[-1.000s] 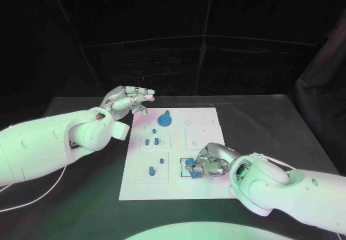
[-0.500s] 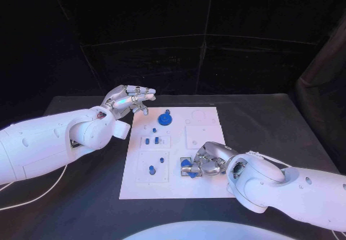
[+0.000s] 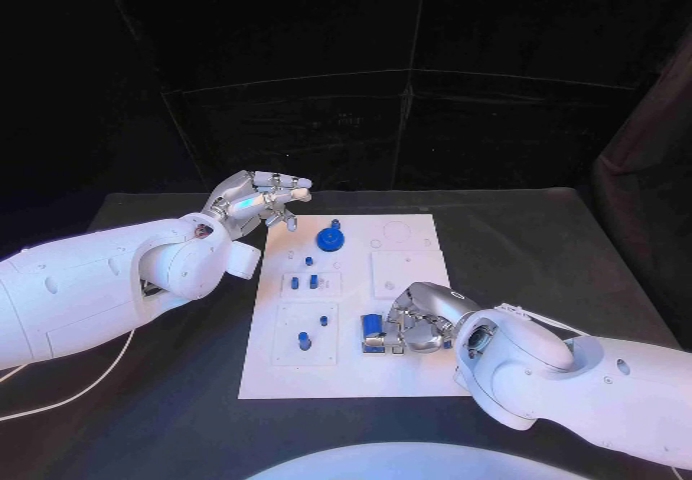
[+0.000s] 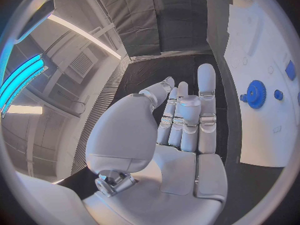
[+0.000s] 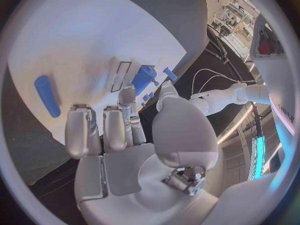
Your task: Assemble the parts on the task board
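The white task board [image 3: 411, 262] lies in the middle of the black table. My right hand [image 3: 415, 320] hovers over its near right part and pinches a blue part [image 3: 372, 326] between thumb and a finger beside a rectangular slot. In the right wrist view that blue part [image 5: 144, 80] sits at the fingertips [image 5: 127, 93], and a blue oblong part [image 5: 47, 95] lies flat on the board. My left hand [image 3: 260, 205] hovers beyond the board's far left corner, fingers stretched out and holding nothing. A blue gear [image 3: 330, 239] stands on the board close to it, also seen as the gear [image 4: 255, 94].
Small blue pegs [image 3: 300, 283] stand in the left column of the board, and another blue piece [image 3: 304, 340] lies nearer the front. Bare black table [image 3: 562, 250] surrounds the board, with black curtains behind.
My right hand has turned slightly and carried the blue part a little to the left over the slot. The left hand has stayed where it was.
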Robot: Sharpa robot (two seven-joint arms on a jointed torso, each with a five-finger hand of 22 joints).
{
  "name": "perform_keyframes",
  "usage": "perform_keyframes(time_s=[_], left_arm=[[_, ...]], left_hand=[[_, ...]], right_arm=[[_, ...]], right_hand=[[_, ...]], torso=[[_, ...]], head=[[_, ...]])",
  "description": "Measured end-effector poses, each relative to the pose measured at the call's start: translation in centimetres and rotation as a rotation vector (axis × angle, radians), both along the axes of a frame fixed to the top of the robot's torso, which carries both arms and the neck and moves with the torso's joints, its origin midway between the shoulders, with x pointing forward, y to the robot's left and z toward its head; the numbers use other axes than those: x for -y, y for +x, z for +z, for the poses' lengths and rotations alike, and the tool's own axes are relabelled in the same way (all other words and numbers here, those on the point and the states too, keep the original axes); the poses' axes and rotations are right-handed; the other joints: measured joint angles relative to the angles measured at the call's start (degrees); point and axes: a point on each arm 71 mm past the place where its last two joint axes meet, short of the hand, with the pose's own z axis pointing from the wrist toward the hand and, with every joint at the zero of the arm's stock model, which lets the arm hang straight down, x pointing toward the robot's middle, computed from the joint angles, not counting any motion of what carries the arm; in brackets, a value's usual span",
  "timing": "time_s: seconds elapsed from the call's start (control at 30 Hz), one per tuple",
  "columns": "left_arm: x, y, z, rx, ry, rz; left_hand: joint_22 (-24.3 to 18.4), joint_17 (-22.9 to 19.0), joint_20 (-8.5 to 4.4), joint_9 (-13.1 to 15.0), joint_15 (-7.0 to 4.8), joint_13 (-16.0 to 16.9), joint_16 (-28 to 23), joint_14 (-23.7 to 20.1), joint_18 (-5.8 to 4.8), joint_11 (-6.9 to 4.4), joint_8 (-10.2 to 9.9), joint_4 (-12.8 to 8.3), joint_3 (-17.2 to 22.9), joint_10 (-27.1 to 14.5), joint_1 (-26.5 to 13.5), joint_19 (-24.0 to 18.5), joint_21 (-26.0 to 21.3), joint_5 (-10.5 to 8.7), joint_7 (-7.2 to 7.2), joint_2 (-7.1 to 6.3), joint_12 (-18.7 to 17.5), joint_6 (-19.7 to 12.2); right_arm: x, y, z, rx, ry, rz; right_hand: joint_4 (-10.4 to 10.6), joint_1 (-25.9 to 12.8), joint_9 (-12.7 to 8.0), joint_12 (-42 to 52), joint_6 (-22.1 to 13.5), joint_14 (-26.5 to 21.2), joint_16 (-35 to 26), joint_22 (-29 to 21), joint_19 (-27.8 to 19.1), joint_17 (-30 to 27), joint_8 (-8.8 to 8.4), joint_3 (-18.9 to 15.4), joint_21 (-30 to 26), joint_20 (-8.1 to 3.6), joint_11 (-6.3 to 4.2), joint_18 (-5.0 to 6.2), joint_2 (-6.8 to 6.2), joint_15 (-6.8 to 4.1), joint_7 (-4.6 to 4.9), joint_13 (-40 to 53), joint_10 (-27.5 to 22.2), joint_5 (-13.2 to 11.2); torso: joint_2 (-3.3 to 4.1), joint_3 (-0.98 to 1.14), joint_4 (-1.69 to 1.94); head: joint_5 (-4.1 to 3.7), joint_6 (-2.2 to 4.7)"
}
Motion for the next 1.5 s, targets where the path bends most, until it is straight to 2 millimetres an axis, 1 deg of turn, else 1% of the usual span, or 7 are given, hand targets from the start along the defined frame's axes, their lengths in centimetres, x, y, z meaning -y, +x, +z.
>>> perform_keyframes(time_s=[0.13,0.33,0.53,0.83,1.07,1.23,1.5], left_arm=[[0.0,0.0,0.0,-0.001,0.000,0.001],[-0.1,0.0,0.0,-0.001,0.001,0.001],[-0.1,0.0,0.0,-0.002,0.001,0.000],[-0.2,0.0,0.0,-0.003,0.002,0.003],[-0.4,-0.1,0.0,-0.005,0.003,0.006],[-0.6,-0.1,0.0,-0.005,0.004,0.008],[-0.5,-0.1,0.0,-0.006,0.004,0.007]], left_hand=[[0.00,0.00,0.00,0.00,0.00,0.00,0.00,0.00,0.00,0.20,0.00,0.00,0.00,-0.21,0.00,0.00,0.00,0.00,0.21,0.00,0.00,-0.21],[0.00,0.00,0.00,0.00,0.00,0.00,0.00,0.00,0.00,0.21,0.00,0.00,0.00,-0.21,0.00,0.00,0.00,0.00,0.21,0.00,0.00,-0.21],[0.01,0.00,0.00,0.00,0.00,0.00,0.00,0.00,0.00,0.20,0.00,0.00,0.00,-0.21,-0.21,0.00,0.00,0.00,0.21,0.21,0.20,-0.21],[0.01,0.01,0.00,0.00,0.00,0.00,0.00,0.00,0.00,0.21,0.00,0.00,0.00,-0.20,-0.21,0.00,0.00,0.00,0.21,0.21,0.20,-0.21],[-0.03,0.01,0.00,0.00,0.00,0.00,0.00,0.00,0.00,0.21,0.00,0.00,0.00,-0.20,-0.21,0.00,0.00,0.00,0.21,0.21,0.20,-0.21],[-0.03,0.01,0.00,0.00,0.00,0.00,0.00,0.00,0.00,0.21,0.00,0.00,0.00,-0.20,-0.21,0.00,0.00,0.00,0.20,0.21,0.20,-0.21],[-0.03,0.01,0.00,0.00,0.00,0.00,0.00,0.00,0.00,0.21,0.00,0.00,0.00,-0.20,-0.21,0.00,0.00,0.00,0.20,0.21,0.20,-0.21]], right_arm=[[0.0,-0.1,0.1,0.005,0.003,0.013],[0.0,-0.1,0.2,0.018,-0.007,0.023],[-0.1,0.1,0.1,0.038,-0.023,0.029],[0.0,0.2,0.2,0.060,-0.040,0.038],[2.8,-0.3,0.3,0.015,-0.037,0.018],[5.5,0.0,1.3,-0.010,-0.013,-0.007],[9.0,0.9,3.2,0.031,-0.038,-0.060]], right_hand=[[-0.65,3.79,0.54,1.20,0.30,0.00,0.54,0.00,0.44,1.05,0.40,0.61,0.26,-0.44,-0.25,0.01,1.20,0.00,-0.30,1.05,1.12,0.56],[-5.79,13.28,1.47,3.38,1.00,0.21,1.51,0.00,1.27,2.77,1.50,2.39,1.19,-0.81,-0.80,0.01,3.56,-0.21,-0.64,3.09,2.30,-0.21],[-7.96,16.28,1.86,4.45,1.20,0.01,1.79,0.00,1.47,3.09,1.78,3.19,1.52,-1.01,-0.89,0.00,4.61,-0.42,-0.84,4.32,2.97,-1.36],[-6.91,13.95,2.05,4.73,1.20,0.01,1.83,0.00,1.46,3.07,1.78,1.50,1.52,-1.01,-0.89,0.01,3.88,-0.41,-0.84,4.50,3.38,-0.64],[-4.18,10.14,1.95,1.44,-1.81,0.03,0.42,0.00,0.47,1.23,0.88,-1.86,0.15,-0.33,0.08,0.00,2.42,-0.38,0.30,2.28,1.56,1.13],[-4.46,12.53,1.46,1.10,-3.58,0.01,0.33,0.00,0.20,1.73,-0.39,-1.57,0.00,-0.20,0.65,0.00,4.81,0.22,1.14,2.30,0.99,8.68],[-4.59,13.84,1.30,4.23,-2.53,0.00,2.45,0.00,1.88,4.35,-0.74,-1.44,1.85,0.21,0.34,0.01,6.12,0.22,0.85,4.70,2.15,8.95]], torso=[[-0.02,0.00,-0.05],[-0.03,-0.01,-0.06],[-0.03,-0.07,-0.02],[-0.03,-0.07,0.02],[-0.03,-0.04,0.05],[-0.03,0.00,-0.09],[-0.04,0.01,-0.09]], head=[[0.04,-0.01],[-0.09,-0.05],[-0.27,-0.05],[-0.19,-0.12],[-0.06,-0.36],[-0.32,-0.24],[-1.54,0.09]])
